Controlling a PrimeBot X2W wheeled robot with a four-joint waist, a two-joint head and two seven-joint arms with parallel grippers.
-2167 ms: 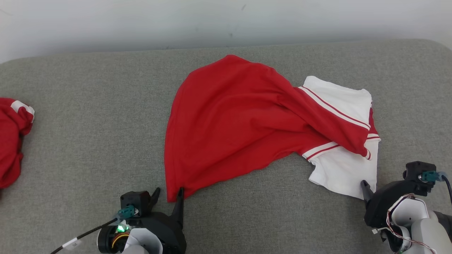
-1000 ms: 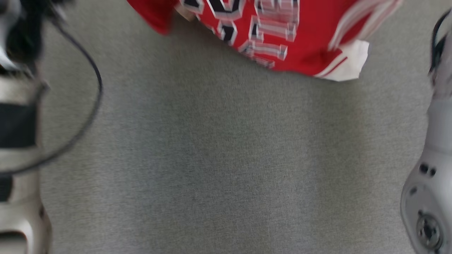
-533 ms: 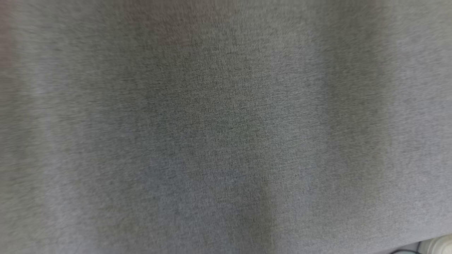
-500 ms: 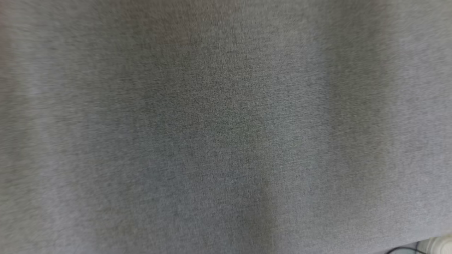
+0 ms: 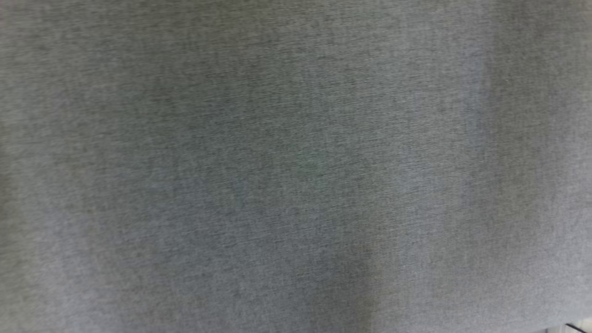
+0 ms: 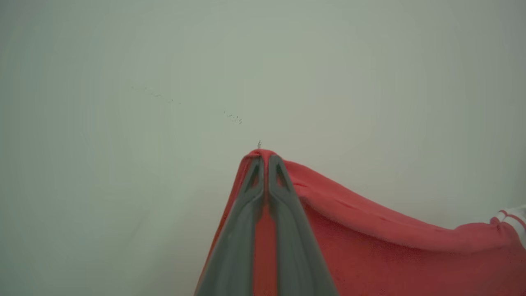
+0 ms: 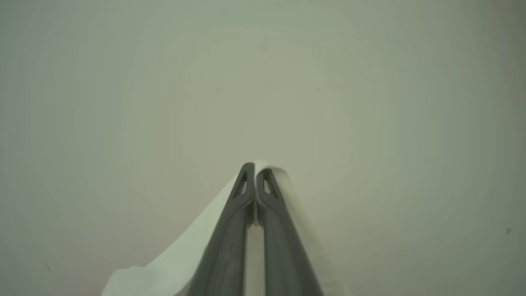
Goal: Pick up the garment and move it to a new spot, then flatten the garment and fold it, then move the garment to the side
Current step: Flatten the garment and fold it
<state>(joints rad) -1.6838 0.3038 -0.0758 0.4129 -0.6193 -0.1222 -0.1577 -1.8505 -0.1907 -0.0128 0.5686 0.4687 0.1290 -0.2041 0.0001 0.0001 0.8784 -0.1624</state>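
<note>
1. My left hand [image 6: 265, 160] is clenched on the garment [image 6: 370, 250]. The two dark fingers are pressed together with a strip of red cloth between them, and a small red fold pokes out just past the tips.
2. From that pinch the red cloth drops away under the fingers and runs off to the right of the left wrist view in a long, sagging edge.
3. My right hand [image 7: 254, 168] is also clamped shut, grasping the garment's white panel [image 7: 181, 259]. A thin curl of white cloth wraps over the fingertips, and the rest hangs down to the lower left of the right wrist view.
4. The garment hangs from both hands, one pinch in the red part and one in the white.
5. The left wrist view gives me the red body and, at its far right edge, a white cuff [image 6: 511, 218] with thin red stripes. The right wrist view gives me plain white cloth. The head view looks down on the grey table [image 5: 296, 166].
6. The table's cover is a fine, flecked weave, matte and slightly blurred. The garment looks soft and limp, with a rolled hem. Behind both hands is a pale, smooth wall [image 6: 123, 82] with a few tiny dark specks [image 6: 234, 118].
</note>
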